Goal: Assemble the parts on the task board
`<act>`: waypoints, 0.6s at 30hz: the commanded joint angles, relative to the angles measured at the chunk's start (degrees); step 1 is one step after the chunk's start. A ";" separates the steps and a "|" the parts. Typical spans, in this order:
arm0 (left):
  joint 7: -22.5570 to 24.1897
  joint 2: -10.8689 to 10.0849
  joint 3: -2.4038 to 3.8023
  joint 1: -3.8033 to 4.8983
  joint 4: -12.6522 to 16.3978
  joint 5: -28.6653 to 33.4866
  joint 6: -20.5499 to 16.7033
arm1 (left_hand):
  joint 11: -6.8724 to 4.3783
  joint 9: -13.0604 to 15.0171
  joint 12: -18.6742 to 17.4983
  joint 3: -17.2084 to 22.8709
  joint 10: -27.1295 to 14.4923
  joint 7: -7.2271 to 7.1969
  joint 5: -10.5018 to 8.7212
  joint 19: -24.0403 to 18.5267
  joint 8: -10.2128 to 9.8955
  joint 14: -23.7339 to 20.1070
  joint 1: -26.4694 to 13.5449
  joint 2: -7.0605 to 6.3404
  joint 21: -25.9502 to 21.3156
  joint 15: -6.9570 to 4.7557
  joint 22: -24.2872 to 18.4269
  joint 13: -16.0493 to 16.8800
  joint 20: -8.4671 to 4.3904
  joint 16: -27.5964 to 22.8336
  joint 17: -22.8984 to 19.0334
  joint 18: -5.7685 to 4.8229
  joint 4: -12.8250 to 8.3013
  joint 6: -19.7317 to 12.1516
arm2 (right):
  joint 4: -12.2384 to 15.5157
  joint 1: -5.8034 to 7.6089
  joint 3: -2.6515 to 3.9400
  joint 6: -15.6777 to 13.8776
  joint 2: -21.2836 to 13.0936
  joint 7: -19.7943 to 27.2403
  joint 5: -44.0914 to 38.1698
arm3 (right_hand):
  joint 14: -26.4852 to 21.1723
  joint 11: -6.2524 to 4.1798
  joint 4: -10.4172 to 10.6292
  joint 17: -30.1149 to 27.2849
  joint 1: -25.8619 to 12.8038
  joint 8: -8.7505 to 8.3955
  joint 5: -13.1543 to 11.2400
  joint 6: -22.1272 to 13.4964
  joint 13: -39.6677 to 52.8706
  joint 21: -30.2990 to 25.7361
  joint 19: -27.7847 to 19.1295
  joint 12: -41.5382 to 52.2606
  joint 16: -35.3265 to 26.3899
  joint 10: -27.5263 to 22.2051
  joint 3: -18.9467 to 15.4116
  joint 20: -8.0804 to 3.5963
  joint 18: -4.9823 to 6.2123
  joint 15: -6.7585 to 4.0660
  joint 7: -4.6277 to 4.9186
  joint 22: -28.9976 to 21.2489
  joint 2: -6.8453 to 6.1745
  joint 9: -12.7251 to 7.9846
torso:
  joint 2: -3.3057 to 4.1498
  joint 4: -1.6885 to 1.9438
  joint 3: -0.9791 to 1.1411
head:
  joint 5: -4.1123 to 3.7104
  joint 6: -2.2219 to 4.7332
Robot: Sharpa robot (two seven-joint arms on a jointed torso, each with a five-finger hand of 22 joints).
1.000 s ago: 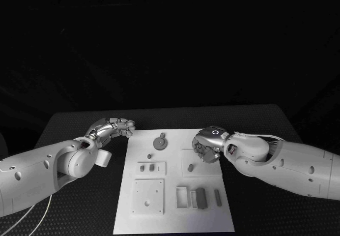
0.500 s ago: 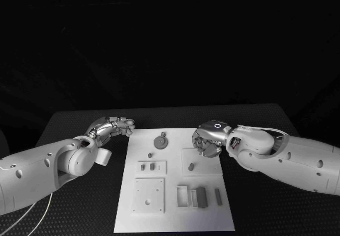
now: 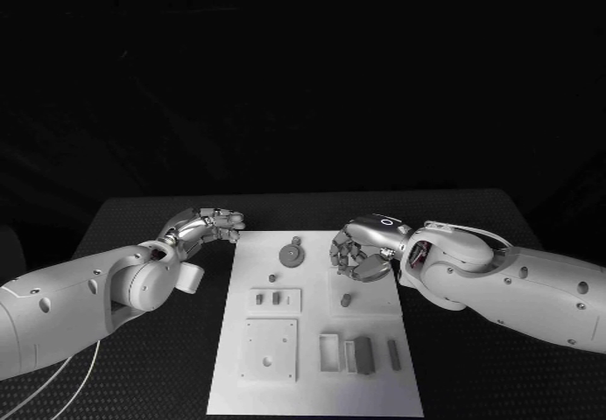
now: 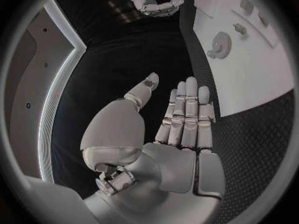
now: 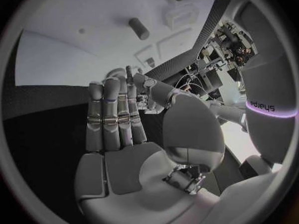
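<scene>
— What is the white task board [image 3: 316, 324] showing on the black table [image 3: 151, 219]?

— It is lying in the middle of the table, its grey parts sitting apart from one another: a round disc part [image 3: 292, 254] near the far end, a small peg [image 3: 346, 299] toward the right side, two short pieces [image 3: 268, 298] standing on a small oblong plate, and a dark bar [image 3: 363, 353] lying among the slots near the close end.

— Where is the right hand [image 3: 357, 253] hovering?

— It is hanging over the board's far right corner, just beside the disc. The right wrist view is showing the fingers [image 5: 115, 117] lying straight and side by side, the palm bare, nothing gripped.

— And the left hand [image 3: 206, 225]?

— It is resting off the board, near its far left corner, over the table. From the left wrist view its fingers [image 4: 187, 114] are extending flat together, thumb standing apart, carrying nothing; the disc [image 4: 219, 45] is lying well beyond them.
</scene>
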 commanded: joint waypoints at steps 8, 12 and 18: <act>0.90 1.54 0.09 0.10 -1.73 1.75 -1.39 | 0.09 -0.19 0.05 0.47 0.19 0.32 -0.02 0.63 0.48 -0.46 -0.68 0.19 -0.48 0.24 0.20 -0.18 0.38 -1.40 0.27 0.63 0.26 0.26 | -0.76 -2.06 -0.47 -5.67 3.85 4.85 6.63 | -0.19 0.14 -0.04 0.05 0.26 -0.34 0.32 -0.15 1.26 0.43 -0.46 -0.49 0.11 -0.06 -0.55 -0.02 2.58 -0.31 0.24 1.18 1.14 0.25 | -0.20 -0.18 -0.33 | 1.96 0.18; 0.93 2.49 0.09 0.10 -2.91 1.77 -1.43 | 0.09 -0.20 0.06 0.47 0.22 0.33 -0.01 0.64 0.50 -0.46 -0.68 0.19 -0.49 0.24 0.21 -0.18 0.38 -1.45 0.29 0.64 0.25 0.27 | -1.11 -3.57 -0.62 -6.44 5.73 5.28 3.01 | -0.20 0.14 -0.05 0.06 0.28 -0.36 0.38 -0.18 1.34 0.49 -0.49 -0.51 0.10 -0.06 -0.65 -0.02 2.58 -0.31 0.25 1.19 1.24 0.31 | -0.38 -0.25 -0.48 | 2.76 0.04; 1.12 3.63 0.11 0.07 -3.72 1.78 -1.30 | 0.07 -0.22 0.08 0.48 0.28 0.35 0.01 0.61 0.53 -0.54 -0.71 0.16 -0.54 0.28 0.23 -0.19 0.42 -1.60 0.35 0.66 0.25 0.30 | -1.82 -5.19 -1.62 -6.77 8.33 5.55 -1.00 | -0.22 0.15 -0.12 0.07 0.46 -0.39 0.23 -0.23 1.48 0.59 -0.60 -0.59 0.06 -0.10 -0.79 -0.03 2.57 -0.28 0.25 1.21 1.24 0.42 | -0.73 -0.12 -0.75 | 4.10 -0.36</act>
